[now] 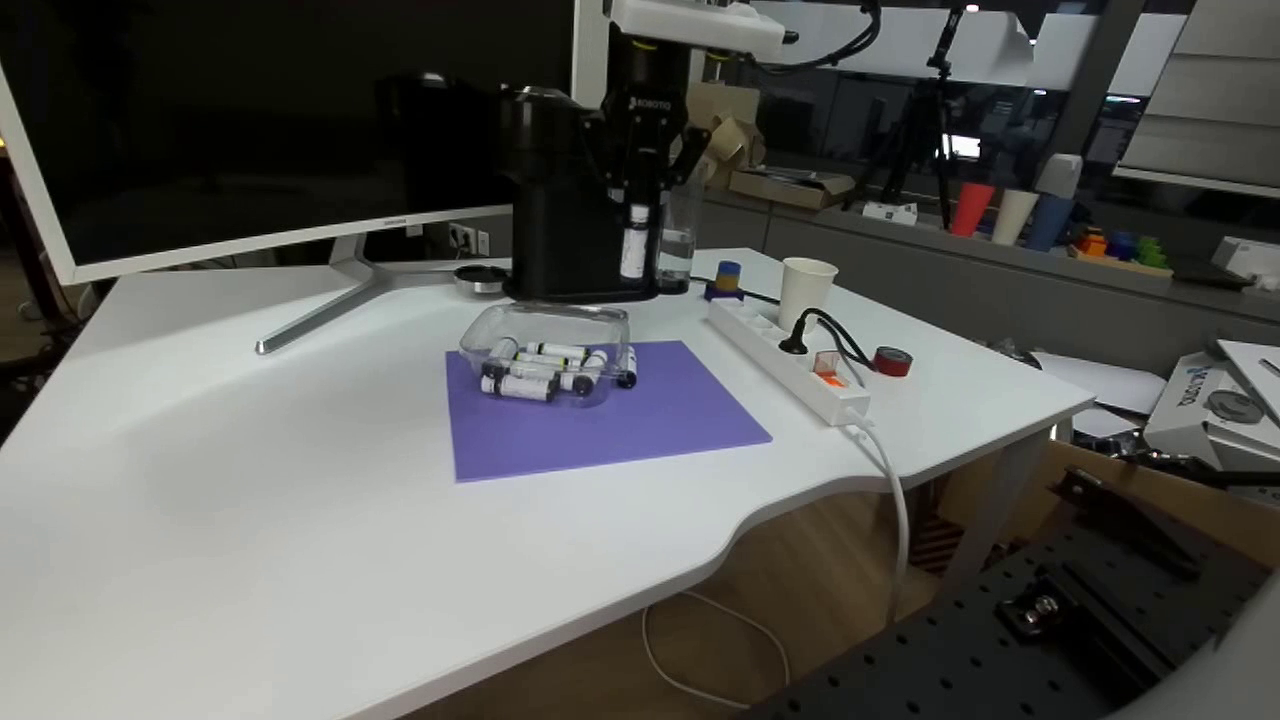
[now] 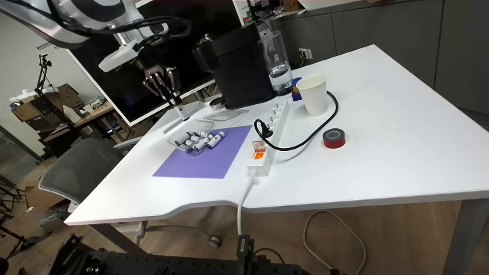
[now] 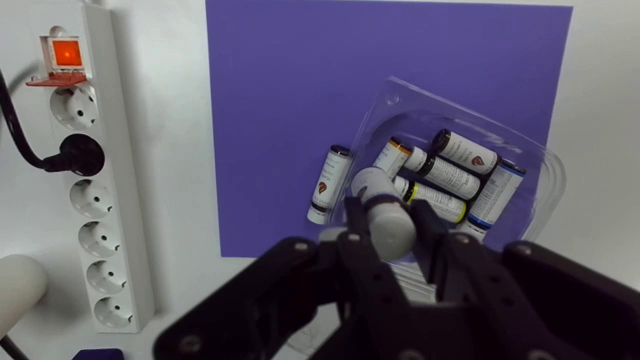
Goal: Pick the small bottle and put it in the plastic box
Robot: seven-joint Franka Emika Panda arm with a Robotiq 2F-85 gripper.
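White-capped and white-labelled, dark at its neck and base, the small bottle (image 1: 634, 248) hangs cap-up above the table (image 1: 290, 480), pinched in the gripper (image 3: 390, 215).

The white surface (image 2: 382, 152) carries a purple mat (image 1: 600, 435), a power strip (image 1: 776, 361), a cup (image 2: 314, 97) just beside it, tape (image 2: 334, 139) and a monitor stand (image 1: 325, 311).

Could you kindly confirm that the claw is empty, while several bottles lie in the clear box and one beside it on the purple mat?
Not quite: the claw isn't empty; the wrist view shows it gripping a small bottle. The rest of your statement stands.
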